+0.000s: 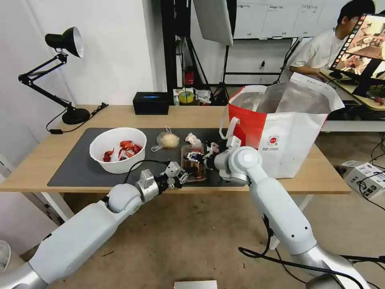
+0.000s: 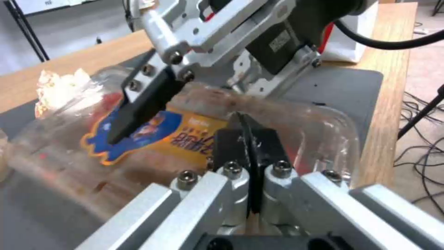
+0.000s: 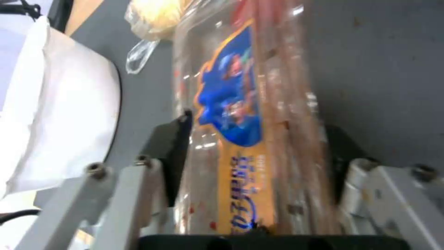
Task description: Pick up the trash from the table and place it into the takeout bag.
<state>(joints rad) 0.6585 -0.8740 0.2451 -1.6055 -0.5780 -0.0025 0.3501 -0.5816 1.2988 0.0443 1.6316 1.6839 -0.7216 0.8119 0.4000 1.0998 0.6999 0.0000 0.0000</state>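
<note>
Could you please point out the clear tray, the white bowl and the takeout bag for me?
Tray [image 3: 240, 114]: right wrist view, on its blue and yellow label.
Bowl [image 1: 116, 165]: head view, on its white outer wall nearest the robot.
Bag [image 1: 288, 140]: head view, on its white front panel beside the round logo.

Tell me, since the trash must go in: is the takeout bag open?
Open: the takeout bag stands upright on the table, mouth spread, silver lining showing.
</note>
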